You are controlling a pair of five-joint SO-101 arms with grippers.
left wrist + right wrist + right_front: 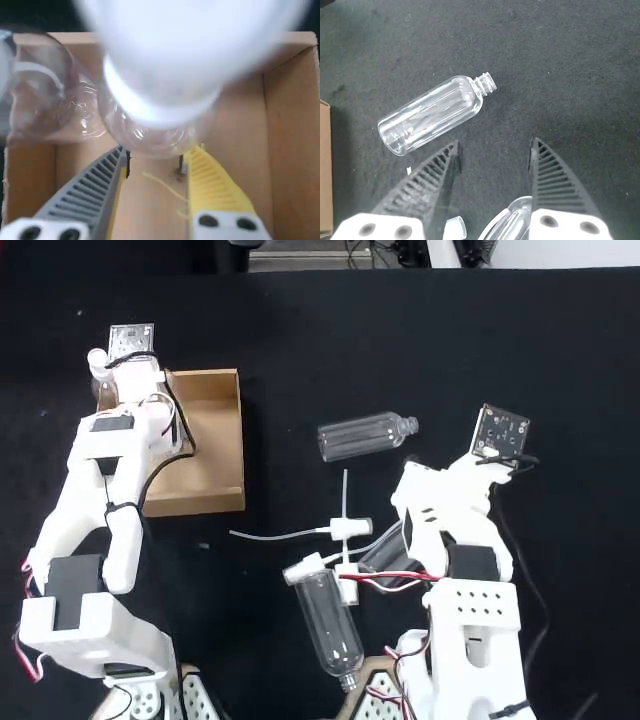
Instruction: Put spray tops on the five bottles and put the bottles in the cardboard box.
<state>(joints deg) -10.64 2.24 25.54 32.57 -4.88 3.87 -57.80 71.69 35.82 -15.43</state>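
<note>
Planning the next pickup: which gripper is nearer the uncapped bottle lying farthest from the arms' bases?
Right. The right gripper is open just short of the uncapped bottle; the left gripper is over the cardboard box, holding nothing.

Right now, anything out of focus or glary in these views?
Left wrist view: the white plastic spray top nearest the lens is a blur; the brown cardboard box behind reads fine. Right wrist view: the clear capless plastic bottle is in focus, faint highlights only. High view: no strong glare.
</note>
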